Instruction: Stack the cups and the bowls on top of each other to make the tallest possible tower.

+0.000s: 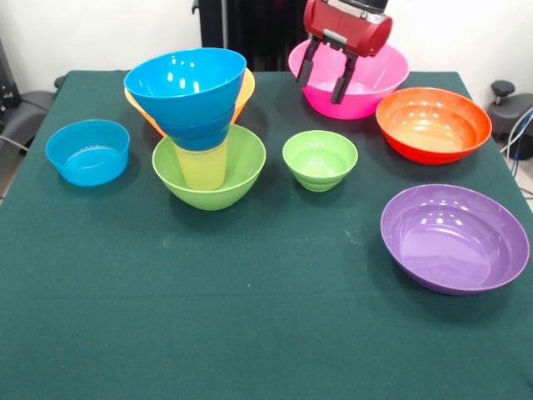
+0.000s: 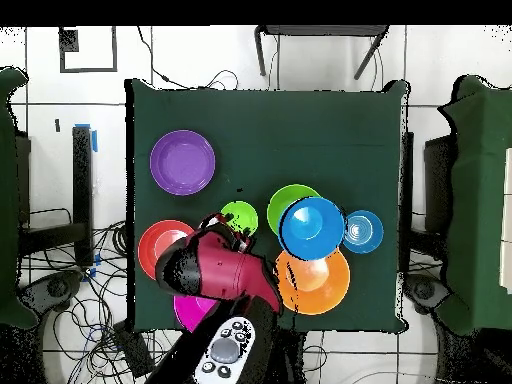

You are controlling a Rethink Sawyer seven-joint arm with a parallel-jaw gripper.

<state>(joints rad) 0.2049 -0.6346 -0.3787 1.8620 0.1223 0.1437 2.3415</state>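
The tower stands left of centre: a large lime-green bowl point(image 1: 241, 162) holds the pale yellow tumbler point(image 1: 201, 168), and stacked blue bowls point(image 1: 187, 83) sit on the tumbler. From overhead, the top blue bowl point(image 2: 312, 228) covers part of the green bowl point(image 2: 283, 200). An orange bowl point(image 1: 245, 90) shows right behind the tower; I cannot tell if they touch. My gripper point(image 1: 325, 77) is open and empty, hanging over the far rim of the small green bowl. Overhead, the gripper point(image 2: 228, 230) and arm hide most of the pink bowl point(image 2: 188, 310).
A small green bowl point(image 1: 320, 158) sits at the centre. A red-orange bowl point(image 1: 433, 123) and a purple bowl point(image 1: 454, 237) lie on the right. A low light-blue bowl point(image 1: 87, 150) is at the left. The green cloth table point(image 1: 250, 333) has open room at the front.
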